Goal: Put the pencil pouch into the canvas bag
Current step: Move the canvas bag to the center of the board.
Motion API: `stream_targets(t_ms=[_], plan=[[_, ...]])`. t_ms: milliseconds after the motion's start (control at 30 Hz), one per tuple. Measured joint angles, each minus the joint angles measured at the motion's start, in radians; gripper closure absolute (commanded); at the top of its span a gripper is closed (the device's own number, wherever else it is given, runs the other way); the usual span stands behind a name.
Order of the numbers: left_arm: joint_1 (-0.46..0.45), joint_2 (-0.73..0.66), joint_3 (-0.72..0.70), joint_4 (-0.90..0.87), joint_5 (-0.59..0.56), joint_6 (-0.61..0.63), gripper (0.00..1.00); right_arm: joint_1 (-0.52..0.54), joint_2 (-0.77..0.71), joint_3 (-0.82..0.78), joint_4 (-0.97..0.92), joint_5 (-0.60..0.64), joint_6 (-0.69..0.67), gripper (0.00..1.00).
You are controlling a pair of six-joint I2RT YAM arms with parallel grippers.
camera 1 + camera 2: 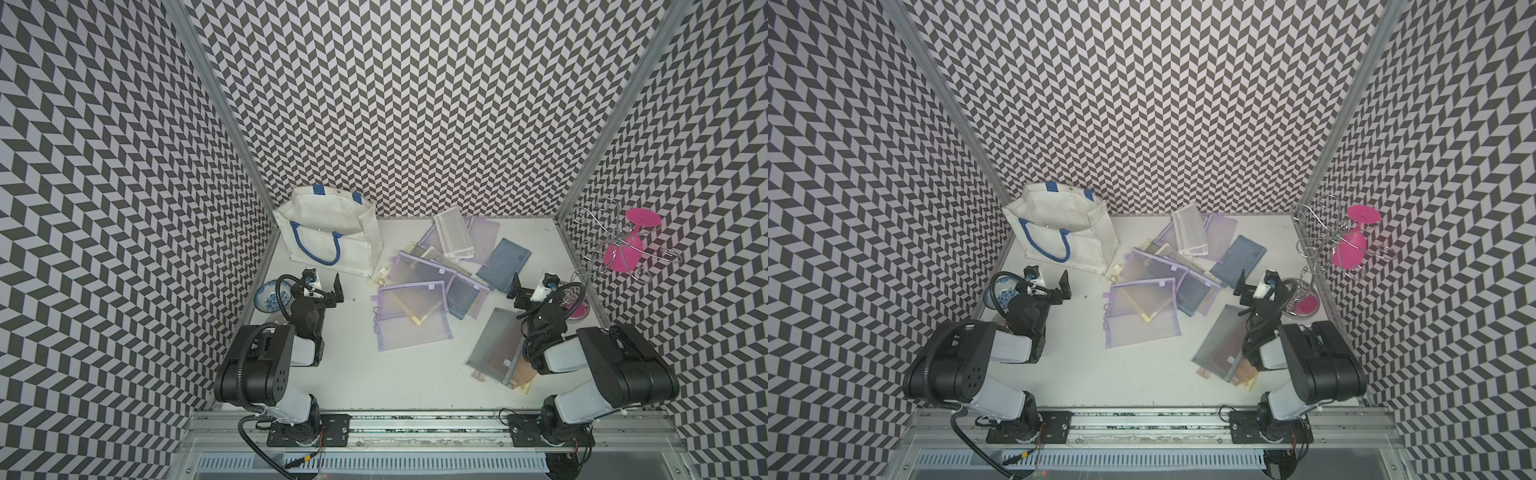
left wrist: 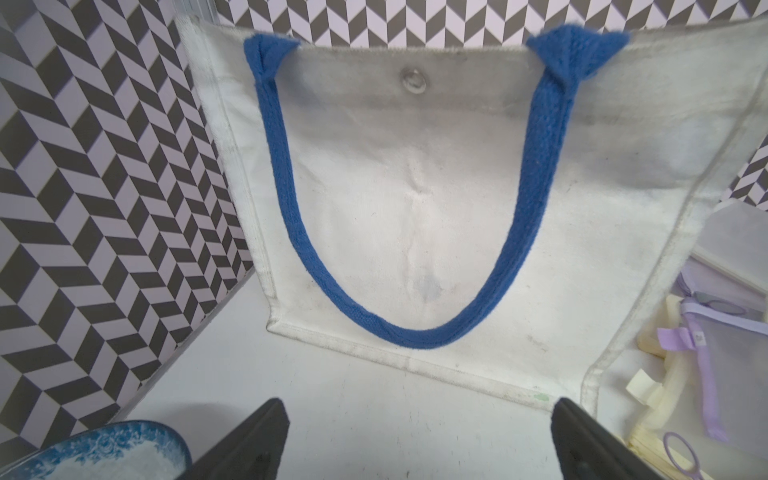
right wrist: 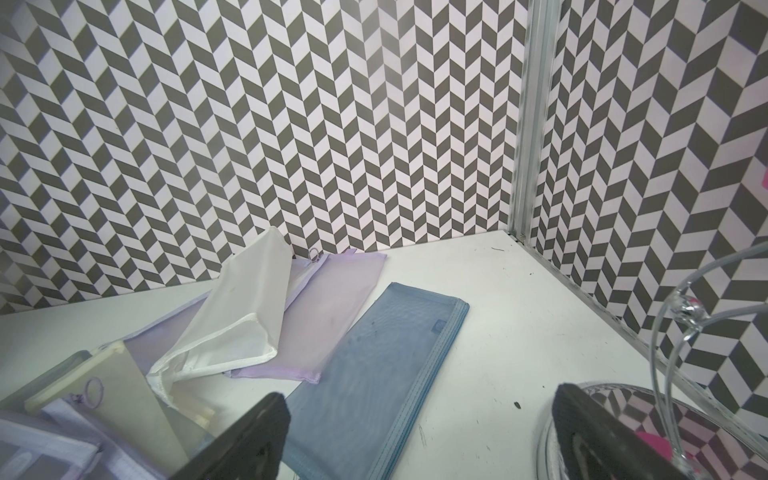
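Open going over the bare table (image 1: 374, 374) along its near edge. Blocked mid-table by the pouch heap (image 1: 411, 299), far left by the upright, open-mouthed canvas bag (image 1: 353, 249). Tight at right beside wire rack (image 1: 581, 309) and pink glass (image 1: 623, 251), at left beside blue-patterned bowl (image 1: 266, 296).

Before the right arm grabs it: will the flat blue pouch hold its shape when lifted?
The blue pouch looks like thin mesh lying flat, so it will probably droop from the pinch. It seems empty, so likely very light. Flush on the table, it may slide rather than lift at an edge.
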State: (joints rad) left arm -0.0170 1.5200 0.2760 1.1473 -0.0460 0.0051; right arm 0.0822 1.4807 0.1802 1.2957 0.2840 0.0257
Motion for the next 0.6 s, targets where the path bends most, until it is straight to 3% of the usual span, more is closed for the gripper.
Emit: stream_targets(t_ms=[133, 267, 433, 600], plan=[[-0.004, -0.103, 0.143, -0.278, -0.085, -0.045, 0.01, 0.002, -0.206, 0.024, -0.171, 0.004, 0.023, 0.01], [-0.041, -0.218, 0.273, -0.541, -0.188, -0.113, 0.01, 0.012, -0.312, 0.125, -0.37, 0.002, 0.069, 0.01], [-0.208, -0.264, 0.499, -0.915, -0.325, -0.231, 0.01, 0.058, -0.33, 0.233, -0.595, -0.059, 0.106, 0.01], [-0.366, -0.344, 0.573, -1.151, -0.29, -0.333, 0.03, 0.17, -0.3, 0.383, -0.829, -0.204, 0.103, 0.01]])
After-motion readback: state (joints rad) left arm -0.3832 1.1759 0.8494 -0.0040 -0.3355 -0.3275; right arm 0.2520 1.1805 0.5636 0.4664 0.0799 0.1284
